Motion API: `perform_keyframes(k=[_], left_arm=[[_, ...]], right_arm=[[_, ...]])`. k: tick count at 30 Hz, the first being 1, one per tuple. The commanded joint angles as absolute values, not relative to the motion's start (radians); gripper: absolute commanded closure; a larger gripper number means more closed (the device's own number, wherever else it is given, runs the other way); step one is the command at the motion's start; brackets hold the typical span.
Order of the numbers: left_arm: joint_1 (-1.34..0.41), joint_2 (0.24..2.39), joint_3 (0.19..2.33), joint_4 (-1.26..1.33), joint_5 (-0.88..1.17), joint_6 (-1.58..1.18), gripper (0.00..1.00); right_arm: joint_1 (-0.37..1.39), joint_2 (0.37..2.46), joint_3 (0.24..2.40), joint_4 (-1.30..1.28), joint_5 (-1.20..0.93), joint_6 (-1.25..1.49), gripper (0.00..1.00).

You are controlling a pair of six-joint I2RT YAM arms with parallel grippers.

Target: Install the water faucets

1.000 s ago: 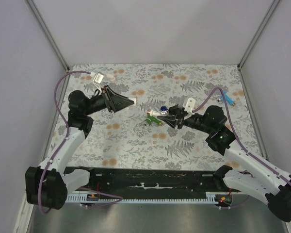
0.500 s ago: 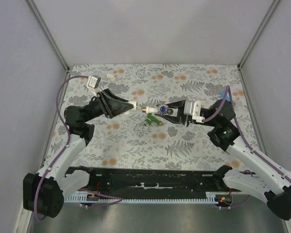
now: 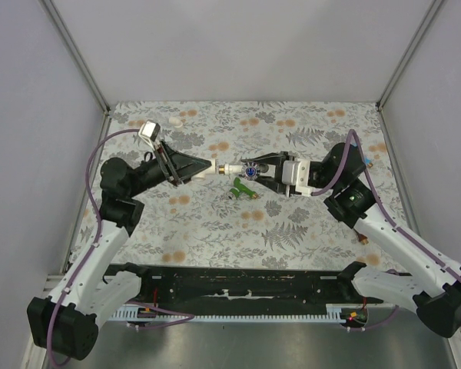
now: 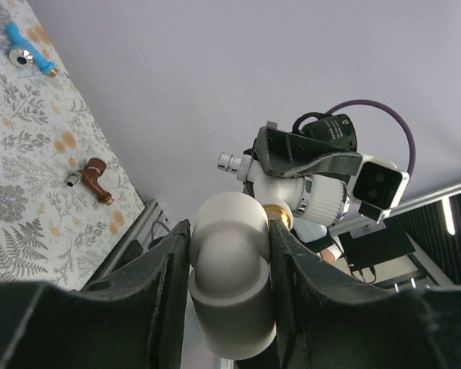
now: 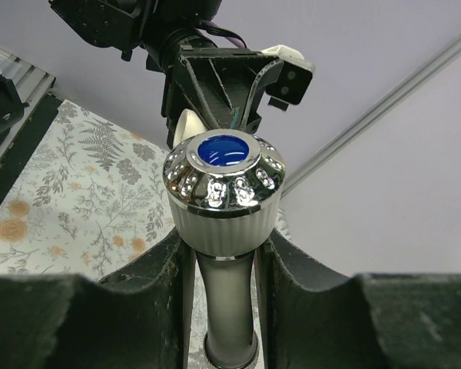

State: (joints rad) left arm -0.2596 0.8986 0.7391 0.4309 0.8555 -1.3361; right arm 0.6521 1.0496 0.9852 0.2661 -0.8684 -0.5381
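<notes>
Just below centre frame, a green faucet [image 3: 243,190] lay on the table [image 3: 292,231]. Above it, mid-frame, the right gripper [image 3: 265,174] was clamped on the white faucet [image 3: 248,169], its brass thread meeting the elbow fitting [image 3: 213,167] pinched in the left gripper [image 3: 203,167]. Any tilt between them could cross-thread or jam the joint.

Space between left gripper [image 3: 203,165] and right gripper [image 3: 255,171] is occupied by fitting [image 3: 212,166] and white faucet [image 3: 237,168]. Below the right gripper, passage is free; a green faucet [image 3: 243,190] lies on the table far beneath.
</notes>
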Motion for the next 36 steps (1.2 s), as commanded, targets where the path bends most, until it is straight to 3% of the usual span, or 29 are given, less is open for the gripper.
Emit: perform_keyframes(k=[1,15,36], left_arm=[[-0.264,0.876,0.792,0.364,0.819,-1.448,0.98],[-0.264,0.871,0.804,0.385,0.818,-1.667,0.98],[-0.265,0.876,0.868,0.27,0.859,-1.64,0.98]], right_arm=[[0.653,1.055,1.038,0.27,-0.885,-0.626,1.0],[0.653,1.084,1.022,0.373,-0.88,-0.666,1.0],[0.655,1.123,1.063,0.364,-0.904,-0.75,1.0]])
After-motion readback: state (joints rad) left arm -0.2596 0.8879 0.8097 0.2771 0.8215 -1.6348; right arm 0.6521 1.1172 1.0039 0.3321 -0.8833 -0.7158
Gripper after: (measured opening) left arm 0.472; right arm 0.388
